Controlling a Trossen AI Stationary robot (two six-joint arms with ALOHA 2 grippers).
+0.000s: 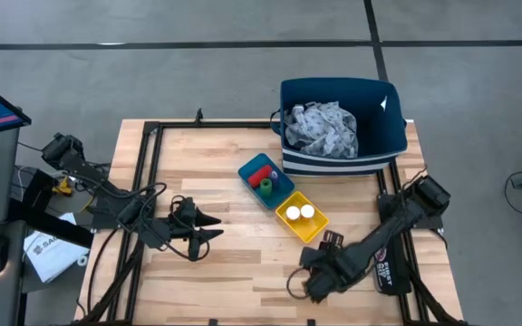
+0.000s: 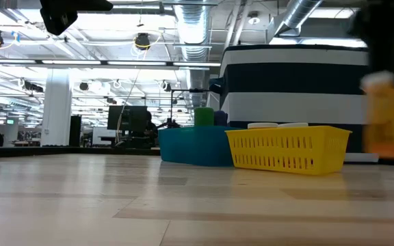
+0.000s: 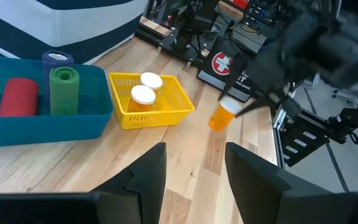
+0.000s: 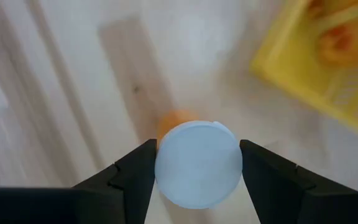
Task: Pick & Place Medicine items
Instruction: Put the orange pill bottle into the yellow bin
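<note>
While the left arm waits raised over the left half of the wooden table (image 1: pixel 234 263), its left gripper (image 1: pixel 214 228) pointing right toward the trays with fingers parted and nothing between them, the right arm reaches in from the right rear corner and bends down toward the near edge. At its end the right gripper (image 4: pixel 197 165) points down at the boards, and its two dark fingers (image 4: pixel 132 171) stand on either side of the white cap of an orange pill bottle (image 4: pixel 197 163), close against the cap on both sides, holding it. From the left wrist view this bottle (image 3: pixel 222 116) is held above the table, just right of the yellow tray (image 1: pixel 285 223) and apart from it. Two more white-capped bottles (image 1: pixel 300 213) stand inside that yellow tray. Touching its far left corner is the blue tray (image 1: pixel 246 168), holding a red roll (image 1: pixel 263 172), a green roll (image 1: pixel 266 187) and a small blue item (image 3: pixel 57 59) behind them. Beyond the trays, at the far edge, a dark blue bin (image 1: pixel 388 136) holds a grey patterned cloth (image 1: pixel 324 127). Open boards spread between the two grippers and along the whole near edge, while black rails run down both sides of the table
</note>
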